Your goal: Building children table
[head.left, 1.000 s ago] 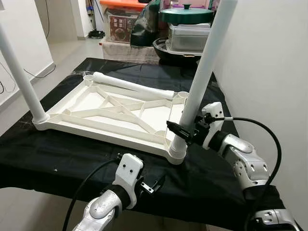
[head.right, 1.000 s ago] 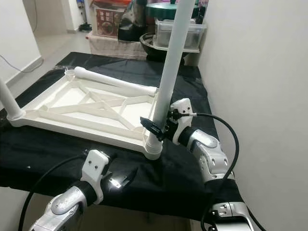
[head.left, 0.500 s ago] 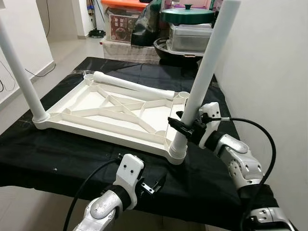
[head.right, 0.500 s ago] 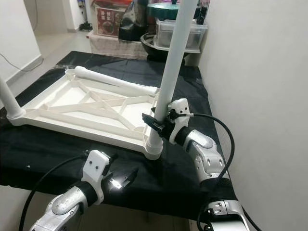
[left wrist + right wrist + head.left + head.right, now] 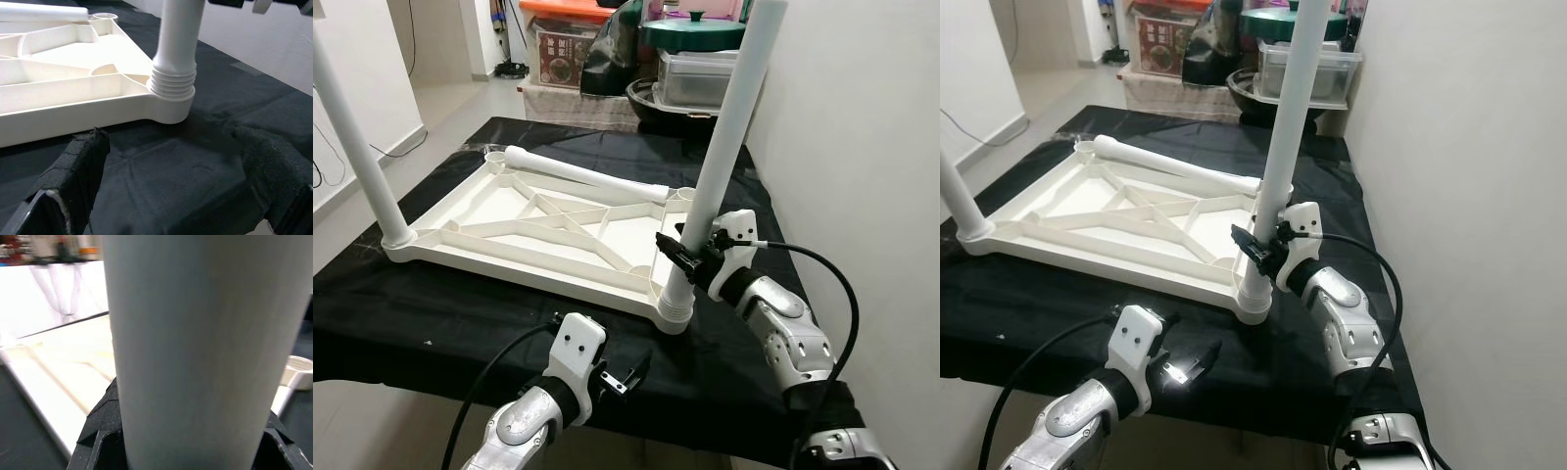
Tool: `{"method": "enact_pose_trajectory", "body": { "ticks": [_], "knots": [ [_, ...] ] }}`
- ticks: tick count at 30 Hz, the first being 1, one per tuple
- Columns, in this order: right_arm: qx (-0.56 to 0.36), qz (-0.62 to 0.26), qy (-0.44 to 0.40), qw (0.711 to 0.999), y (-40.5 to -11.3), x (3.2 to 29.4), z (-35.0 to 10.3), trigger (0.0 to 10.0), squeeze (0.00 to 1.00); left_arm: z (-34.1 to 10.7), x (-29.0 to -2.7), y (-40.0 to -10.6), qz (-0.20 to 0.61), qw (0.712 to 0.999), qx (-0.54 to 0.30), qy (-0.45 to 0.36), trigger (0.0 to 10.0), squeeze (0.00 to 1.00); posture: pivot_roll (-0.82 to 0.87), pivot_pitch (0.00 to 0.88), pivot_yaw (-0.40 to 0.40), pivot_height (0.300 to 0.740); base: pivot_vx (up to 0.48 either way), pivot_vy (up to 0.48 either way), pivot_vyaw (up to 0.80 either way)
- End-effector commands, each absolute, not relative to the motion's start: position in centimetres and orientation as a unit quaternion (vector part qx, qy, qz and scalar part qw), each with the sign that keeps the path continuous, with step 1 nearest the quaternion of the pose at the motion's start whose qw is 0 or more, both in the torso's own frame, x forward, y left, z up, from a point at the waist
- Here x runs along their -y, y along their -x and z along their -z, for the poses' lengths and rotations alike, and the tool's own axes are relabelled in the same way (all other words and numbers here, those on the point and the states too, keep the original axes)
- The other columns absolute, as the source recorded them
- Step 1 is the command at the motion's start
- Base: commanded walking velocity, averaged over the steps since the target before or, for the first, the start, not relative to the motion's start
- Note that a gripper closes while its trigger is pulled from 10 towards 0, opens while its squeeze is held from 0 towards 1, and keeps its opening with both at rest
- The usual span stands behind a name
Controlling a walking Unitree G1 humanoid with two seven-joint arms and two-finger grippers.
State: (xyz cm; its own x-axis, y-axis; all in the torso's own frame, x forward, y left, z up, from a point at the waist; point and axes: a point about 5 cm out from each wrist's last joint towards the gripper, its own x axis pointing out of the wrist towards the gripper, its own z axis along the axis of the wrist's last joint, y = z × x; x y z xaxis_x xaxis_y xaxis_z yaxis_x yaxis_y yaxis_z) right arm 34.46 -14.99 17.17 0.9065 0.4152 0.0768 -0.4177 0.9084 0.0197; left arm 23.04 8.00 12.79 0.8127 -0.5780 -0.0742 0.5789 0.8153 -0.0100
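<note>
The top (image 5: 538, 230) lay upside down on the worktop (image 5: 460, 313); right gripper (image 5: 689, 257) had jaws closed on the near-right leg (image 5: 720, 166), low, w/ threads showing at the socket. Left gripper (image 5: 625, 377) hung open near the edge. Leg looked light, stiff, smooth plastic, prob. slippery, so gripping low seemed best.

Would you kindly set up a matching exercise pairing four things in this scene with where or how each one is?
Things:
1. right gripper
2. left gripper
3. loose white plastic table leg
4. upturned white plastic tabletop

States:
A. lying flat across the far side of the tabletop
B. clamped on the upright white leg at the near right corner
C. underside up on the black cloth
D. open, low before the near edge, holding nothing

Pairs: 1-B, 2-D, 3-A, 4-C
</note>
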Motion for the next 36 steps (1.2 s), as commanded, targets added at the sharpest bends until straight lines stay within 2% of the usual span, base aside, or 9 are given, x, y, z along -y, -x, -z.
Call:
{"method": "enact_pose_trajectory", "body": {
  "ticks": [1,9,24,25,26,27,32,33,36],
  "knots": [
    [0.006,-0.087,-0.013,0.996,-34.4,17.4,-15.7,0.0,0.00,-12.7,-8.0,-23.3,0.299,0.953,-0.041,-0.006,10.0,0.00,0.18,0.000,-0.114,0.740,0.000,0.000,0.00],
    [-0.007,0.183,-0.027,0.983,-33.8,18.3,-15.2,0.0,0.00,-12.8,-8.1,-23.6,0.295,0.955,-0.038,-0.006,10.0,0.00,0.17,0.000,-0.113,0.740,0.000,0.000,0.00],
    [-0.039,0.332,-0.111,0.936,-34.0,13.0,-16.0,0.0,0.00,-12.7,-8.0,-24.0,0.292,0.956,-0.036,-0.007,10.0,0.00,0.18,0.000,-0.116,0.740,0.000,0.000,0.00],
    [-0.035,0.329,-0.118,0.936,-33.9,12.8,-16.1,2.2,0.00,-12.7,-8.0,-24.0,0.292,0.956,-0.036,-0.007,10.0,0.00,0.18,0.000,-0.115,0.740,0.000,0.000,0.00],
    [-0.035,0.329,-0.118,0.936,-33.9,12.8,-16.1,2.2,0.00,-12.7,-8.0,-24.0,0.292,0.956,-0.036,-0.007,10.0,0.00,0.18,0.000,-0.115,0.740,0.000,0.000,0.00],
    [-0.029,0.318,-0.116,0.940,-33.9,12.7,-16.2,8.9,0.00,-12.7,-8.0,-24.1,0.291,0.956,-0.036,-0.007,10.0,0.00,0.17,0.000,-0.112,0.740,0.000,0.000,0.00],
    [-0.003,0.287,-0.103,0.952,-34.0,12.7,-16.9,10.0,0.00,-12.6,-8.0,-24.2,0.294,0.955,-0.037,-0.007,10.0,0.00,0.17,0.000,-0.106,0.740,0.000,0.000,0.00],
    [0.012,0.263,-0.104,0.959,-34.1,12.7,-17.2,10.0,1.00,-12.6,-7.9,-24.2,0.294,0.955,-0.037,-0.007,10.0,0.00,0.17,0.000,-0.104,0.740,0.000,0.000,0.00],
    [0.031,0.235,-0.086,0.968,-34.1,12.7,-17.6,10.0,1.00,-12.5,-7.9,-24.2,0.295,0.955,-0.038,-0.007,10.0,0.00,0.17,0.000,-0.104,0.740,0.000,0.000,0.00]
  ]
}}
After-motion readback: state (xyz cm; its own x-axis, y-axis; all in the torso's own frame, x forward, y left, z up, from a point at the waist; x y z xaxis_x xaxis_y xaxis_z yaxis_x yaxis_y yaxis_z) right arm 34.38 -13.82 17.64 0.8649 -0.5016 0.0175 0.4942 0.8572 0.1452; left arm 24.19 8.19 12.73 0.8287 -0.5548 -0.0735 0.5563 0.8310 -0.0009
